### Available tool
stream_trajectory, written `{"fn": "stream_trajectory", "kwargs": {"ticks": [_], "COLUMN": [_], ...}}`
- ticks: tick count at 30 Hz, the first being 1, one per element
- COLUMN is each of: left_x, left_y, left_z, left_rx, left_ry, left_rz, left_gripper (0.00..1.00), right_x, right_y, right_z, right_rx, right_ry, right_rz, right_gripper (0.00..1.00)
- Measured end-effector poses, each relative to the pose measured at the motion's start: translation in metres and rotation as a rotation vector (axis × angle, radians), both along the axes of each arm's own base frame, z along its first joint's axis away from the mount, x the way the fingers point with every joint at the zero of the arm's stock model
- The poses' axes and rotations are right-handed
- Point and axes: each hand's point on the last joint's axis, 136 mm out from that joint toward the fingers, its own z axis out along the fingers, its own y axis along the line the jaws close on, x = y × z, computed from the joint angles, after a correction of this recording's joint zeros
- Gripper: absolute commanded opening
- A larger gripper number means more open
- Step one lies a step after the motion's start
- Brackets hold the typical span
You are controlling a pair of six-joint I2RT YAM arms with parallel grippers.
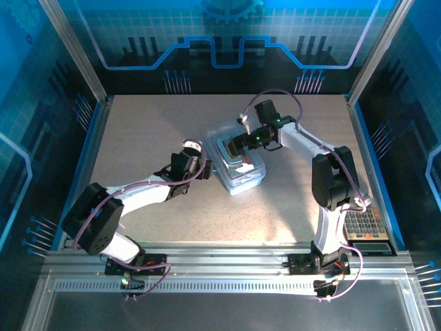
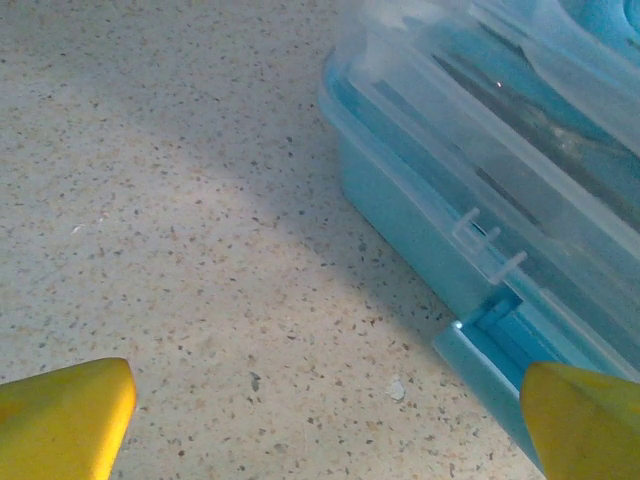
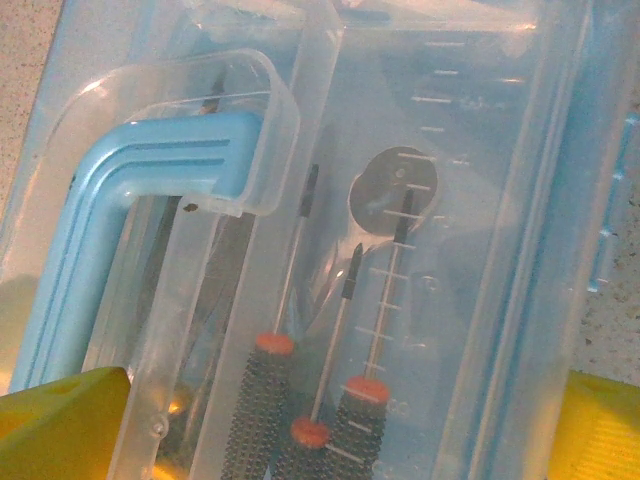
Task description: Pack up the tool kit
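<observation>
The case (image 1: 239, 167) lies near the middle of the bench (image 1: 151, 131), a little toward its right edge and set slantwise, one end toward the far edge and the other toward the near right corner; its clear lid (image 3: 440, 200) is on top, the blue handle (image 3: 130, 200) lying flat along it. Through the lid three screwdrivers (image 3: 300, 400) show side by side inside, with black knurled grips, red collars and tips pointing away from the right wrist camera; a round silvery disc (image 3: 395, 190) lies by their tips.

The right gripper (image 1: 238, 146) hangs over the lid, jaws spread wide and grasping nothing; in its own view (image 3: 330, 430) one yellow finger sits by the handle and the other past the case's far long side.

The left gripper (image 1: 196, 157) is just beside the case on the side toward the bench's left edge, also released and empty; in its own view (image 2: 320, 420) bare bench lies between the fingers, and one finger (image 2: 585, 415) is near the case's blue latch (image 2: 490, 320).

A calculator (image 1: 365, 222) lies at the bench's right edge, near the right arm's base.
</observation>
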Motion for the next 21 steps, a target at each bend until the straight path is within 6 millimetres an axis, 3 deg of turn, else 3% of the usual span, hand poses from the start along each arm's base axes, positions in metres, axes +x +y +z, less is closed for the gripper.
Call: {"fn": "stream_trajectory", "kwargs": {"ticks": [6,14,21], "left_x": [-0.001,-0.007,-0.014], "left_y": [0.01,-0.019,-0.031], "left_z": [0.006,0.017,-0.006], "left_rx": [-0.098,-0.329,-0.482], "left_ry": [0.05,0.193,0.338], "left_rz": [0.008,-0.061,-0.042], "left_gripper": [0.96,0.88,0.72], "right_x": [0.0,0.0,0.0], "right_y": [0.0,0.0,0.0], "right_z": [0.0,0.0,0.0], "right_rx": [0.0,0.0,0.0], "right_ry": [0.0,0.0,0.0], "right_rz": [0.0,0.0,0.0], "right_gripper": [1.0,1.0,1.0]}}
